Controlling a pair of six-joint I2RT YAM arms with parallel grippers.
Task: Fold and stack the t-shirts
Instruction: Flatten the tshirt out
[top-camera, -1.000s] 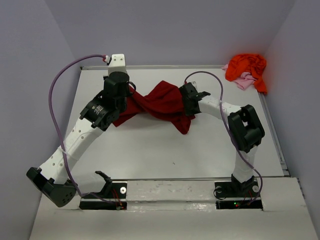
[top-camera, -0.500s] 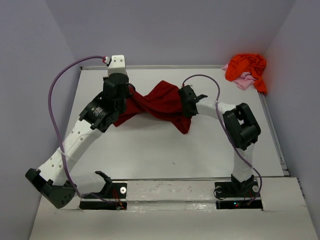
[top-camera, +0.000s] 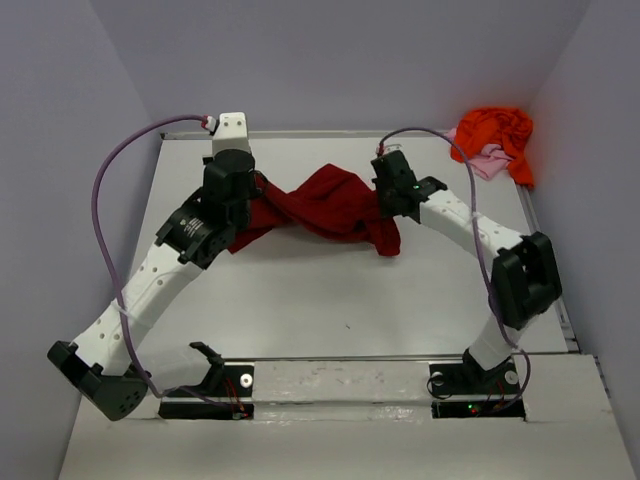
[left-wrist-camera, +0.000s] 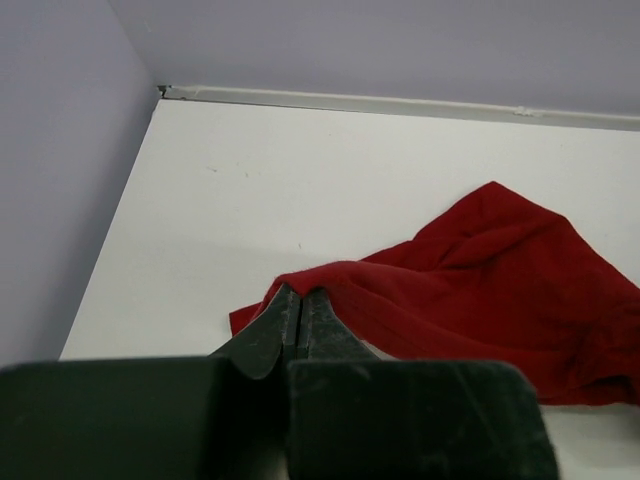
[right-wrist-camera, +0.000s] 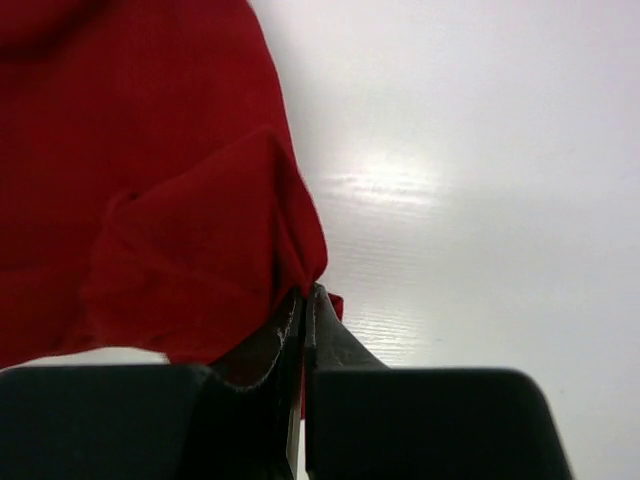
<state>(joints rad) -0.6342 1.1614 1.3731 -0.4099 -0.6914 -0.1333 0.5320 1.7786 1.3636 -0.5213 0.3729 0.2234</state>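
Observation:
The dark red t-shirt (top-camera: 325, 205) hangs bunched between my two arms over the far middle of the table. My left gripper (left-wrist-camera: 298, 293) is shut on the shirt's left edge (left-wrist-camera: 470, 280). At the shirt's right side, my right gripper (right-wrist-camera: 309, 292) is shut on a pinched fold of the red cloth (right-wrist-camera: 180, 220). In the top view the left gripper (top-camera: 252, 190) and right gripper (top-camera: 385, 200) sit at opposite ends of the shirt. An orange t-shirt (top-camera: 492, 133) lies crumpled on a pale pink one (top-camera: 487, 163) in the far right corner.
The white table (top-camera: 320, 290) is walled on the left, back and right. A metal rail (left-wrist-camera: 400, 103) runs along the far edge. Purple cables (top-camera: 105, 200) loop above both arms. The arm bases (top-camera: 340, 385) sit on the near ledge.
My right gripper has shut on the red shirt's right side and moved right and slightly back, drawing the cloth with it. The left gripper has held its grip and barely moved.

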